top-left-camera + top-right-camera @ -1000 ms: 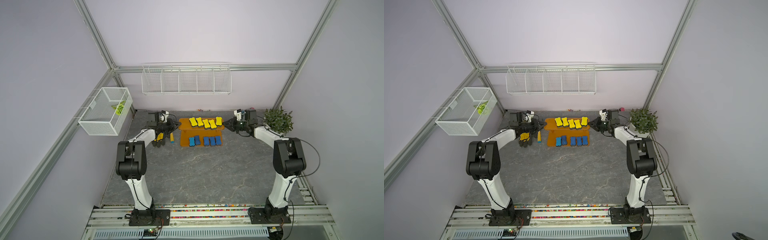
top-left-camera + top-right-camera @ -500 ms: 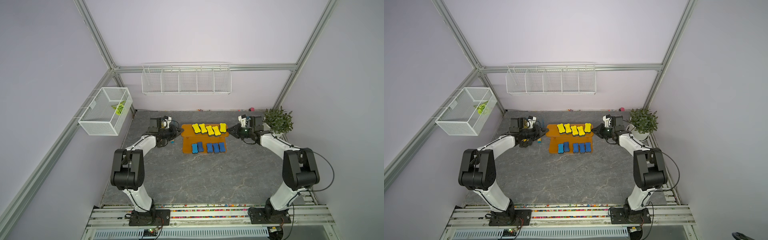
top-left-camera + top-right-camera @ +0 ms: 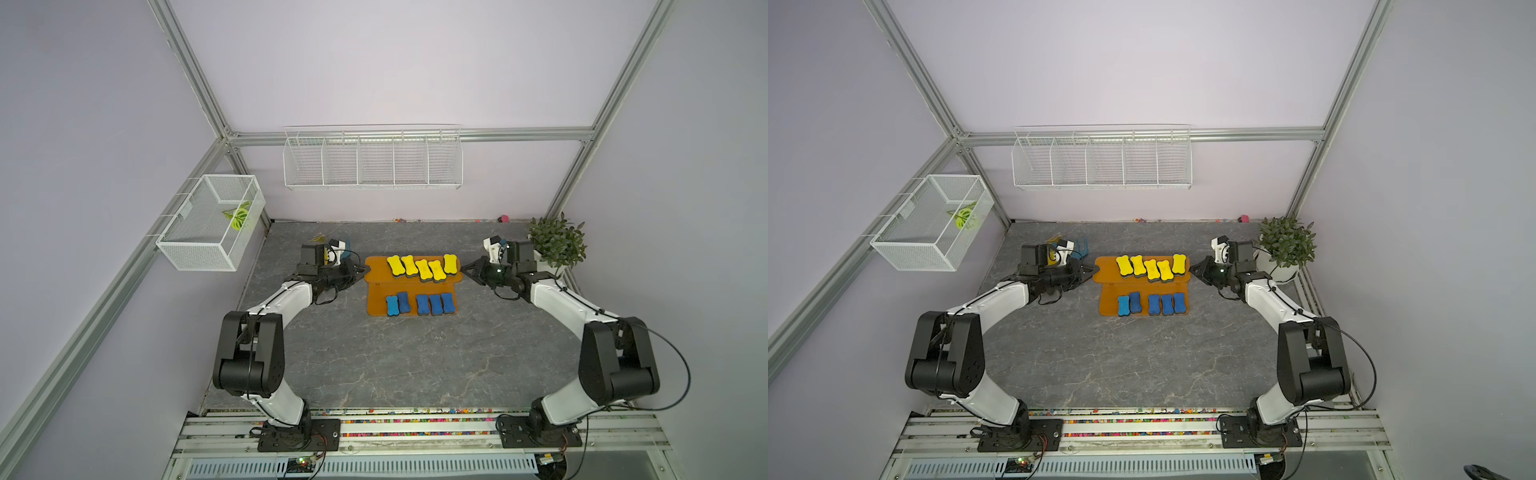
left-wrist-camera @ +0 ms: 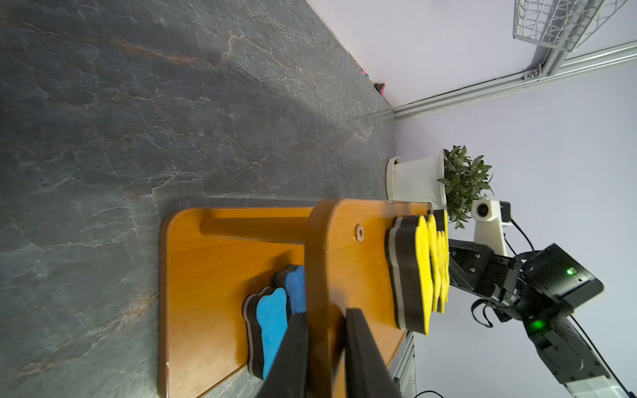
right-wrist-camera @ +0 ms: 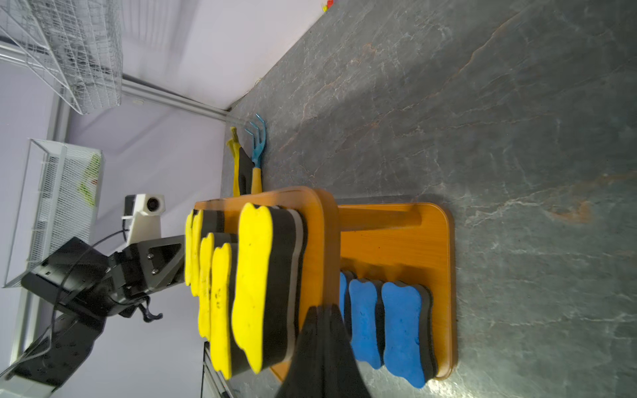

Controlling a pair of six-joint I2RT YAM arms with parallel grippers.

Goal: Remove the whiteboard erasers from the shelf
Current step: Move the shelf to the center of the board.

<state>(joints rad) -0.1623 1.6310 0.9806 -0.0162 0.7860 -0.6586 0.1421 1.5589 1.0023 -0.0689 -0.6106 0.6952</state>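
**Nothing off the shelf yet**

Nearest, no eraser lies on the grey tabletop (image 3: 395, 361). Further back stands the orange shelf (image 3: 376, 268). Five blue erasers (image 3: 422, 304) sit in a row on its lower board, and five yellow erasers (image 3: 424, 269) on the upper board behind them. The left pincer (image 4: 325, 315) is clamped on one end of the upper board, a finger on each face. The right pincer (image 5: 324, 310) is closed tight, its tips at the opposite end. Whether it holds the board I cannot tell. As I judge it, no eraser has been removed, and all ten are left to take.
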